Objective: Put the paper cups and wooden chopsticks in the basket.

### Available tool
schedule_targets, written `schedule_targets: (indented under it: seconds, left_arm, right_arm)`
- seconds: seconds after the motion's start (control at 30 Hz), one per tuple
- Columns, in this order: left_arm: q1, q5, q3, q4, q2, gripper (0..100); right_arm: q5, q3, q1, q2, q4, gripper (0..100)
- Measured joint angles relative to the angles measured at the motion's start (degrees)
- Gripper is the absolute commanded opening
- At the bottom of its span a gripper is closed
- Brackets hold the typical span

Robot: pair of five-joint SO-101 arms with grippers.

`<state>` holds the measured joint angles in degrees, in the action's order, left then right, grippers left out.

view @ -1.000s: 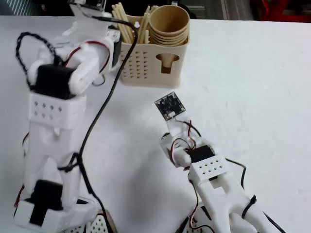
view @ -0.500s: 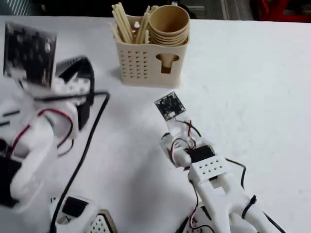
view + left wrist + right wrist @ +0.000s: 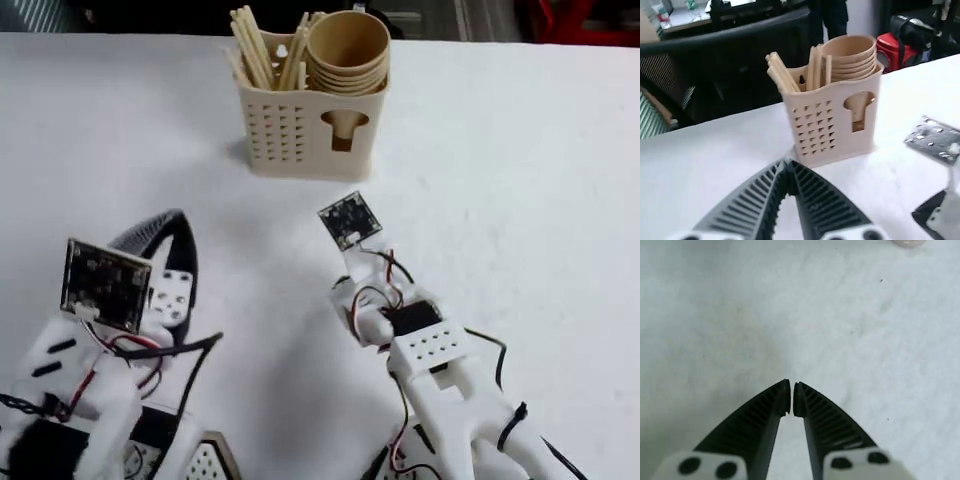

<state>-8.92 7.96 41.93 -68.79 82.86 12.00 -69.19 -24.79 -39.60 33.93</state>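
Observation:
A cream perforated basket stands at the table's far middle, holding a stack of paper cups and several wooden chopsticks upright. From the left wrist, the basket, the cups and the chopsticks show ahead. My left gripper is shut and empty, low at the near left, well short of the basket. My right gripper is shut and empty, pointing down at bare table; its arm rests near the middle front.
The white table lies bare around the basket. The right arm's camera board sits just in front of the basket. Dark chairs and room clutter stand beyond the far edge.
The left arm has pulled back from beside the basket toward the near left corner and folded down low. The right arm has stayed still.

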Motion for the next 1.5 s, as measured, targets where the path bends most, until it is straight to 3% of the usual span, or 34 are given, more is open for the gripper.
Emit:
schedule_targets:
  seconds: [0.37,0.63,0.97,1.27,1.5]
  left_arm:
    - [9.05,5.54,20.75,6.07,13.98,2]
    - [9.41,6.77,32.18,6.51,19.87,2]
    - [9.41,8.88,40.7,6.51,20.84,2]
    - [9.41,8.88,48.97,11.34,20.84,2]
    - [9.41,8.88,54.51,14.51,20.75,2]
  right_arm:
    - [-0.18,0.0,1.14,-1.93,0.0,2.7]
    - [-9.23,-0.26,8.79,-16.09,3.08,2.7]
    - [-10.02,-3.08,9.49,-39.12,12.31,2.7]
    - [-10.02,-10.99,9.41,-60.04,15.38,2.7]
    - [-10.02,-16.18,12.57,-62.51,17.93,3.1]
